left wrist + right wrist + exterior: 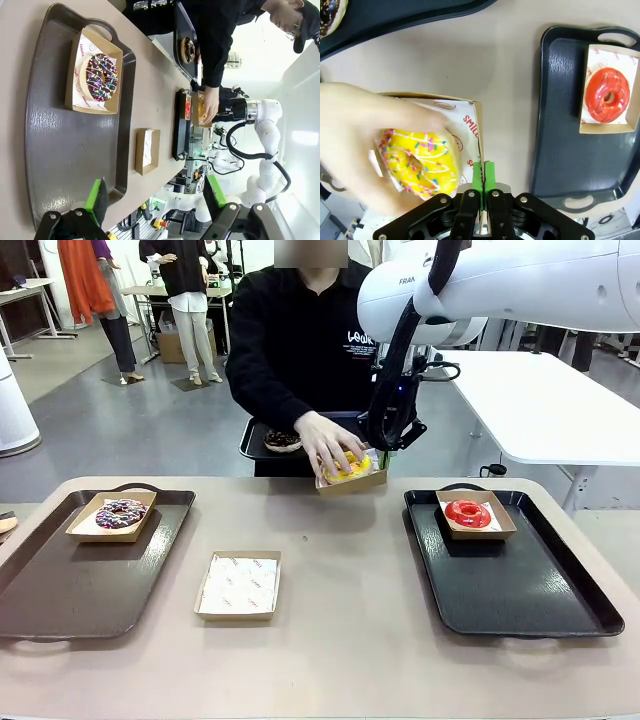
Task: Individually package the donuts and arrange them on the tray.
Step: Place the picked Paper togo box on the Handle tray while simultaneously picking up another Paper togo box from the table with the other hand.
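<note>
My right gripper (482,169) is at the far middle of the table (340,650). Its green pads are pressed together on the right wall of a cardboard box (352,483), so it has that box by its thin rim. The person's hand (328,443) is in the same box, lying over the yellow donut (350,469), which sits on the printed paper liner (the hand is blurred in the wrist view, so I cannot tell how firmly it grips). My left gripper (156,197) stands wide open and holds nothing, and its camera looks along the left tray (60,590). At the far end of that tray the purple donut (121,513) rests in its own box (88,522). The right tray (520,585) carries the red donut (468,513), boxed at its far end, well apart from the box I am holding. An empty box (238,616) with only its liner lies on the table between the two trays, nearer the left one. The chocolate donut (283,441) lies unboxed on a black serving tray (252,445) at the person's side, just beyond the table edge.
</note>
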{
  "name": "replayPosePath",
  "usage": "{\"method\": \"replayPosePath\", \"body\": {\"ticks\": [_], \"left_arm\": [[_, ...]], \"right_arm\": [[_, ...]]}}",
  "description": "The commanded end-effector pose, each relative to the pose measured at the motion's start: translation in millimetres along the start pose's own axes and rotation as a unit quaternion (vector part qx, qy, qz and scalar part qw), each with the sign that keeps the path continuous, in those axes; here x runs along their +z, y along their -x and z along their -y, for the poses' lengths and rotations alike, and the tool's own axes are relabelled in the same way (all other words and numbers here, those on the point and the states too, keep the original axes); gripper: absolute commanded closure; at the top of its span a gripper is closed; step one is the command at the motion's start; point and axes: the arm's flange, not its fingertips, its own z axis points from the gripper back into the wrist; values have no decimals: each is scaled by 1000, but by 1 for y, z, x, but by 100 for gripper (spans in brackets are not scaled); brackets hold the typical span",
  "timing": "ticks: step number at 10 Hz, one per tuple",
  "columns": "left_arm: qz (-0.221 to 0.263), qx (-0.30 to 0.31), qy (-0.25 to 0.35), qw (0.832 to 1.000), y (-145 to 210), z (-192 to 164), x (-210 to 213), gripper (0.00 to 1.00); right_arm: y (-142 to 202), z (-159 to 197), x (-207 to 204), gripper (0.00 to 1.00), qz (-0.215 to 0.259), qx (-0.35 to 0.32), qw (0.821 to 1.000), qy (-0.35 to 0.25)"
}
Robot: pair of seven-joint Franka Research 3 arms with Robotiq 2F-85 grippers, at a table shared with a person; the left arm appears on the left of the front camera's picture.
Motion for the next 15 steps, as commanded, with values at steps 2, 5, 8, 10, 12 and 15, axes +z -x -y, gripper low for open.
{"method": "replayPosePath", "body": {"ticks": [2,5,8,10,12,15], "left_arm": [[2,-6,4,1000,5,1,1,0],[2,-6,4,1000,5,1,1,0],[2,-6,4,1000,5,1,1,0],[-8,-2,-19,1000,-3,16,0,0],[-40,-35,-59,997,-3,60,-13,0],[-101,-71,-129,984,4,132,-51,0]], "right_arm": [[0,0,1,100,0,-3,1000,-1],[0,0,1,100,0,-3,1000,-1],[0,0,1,100,0,-3,1000,-1],[3,12,5,98,0,15,1000,-23],[36,45,29,98,7,27,999,-23],[97,117,57,98,33,18,999,-19]]}}
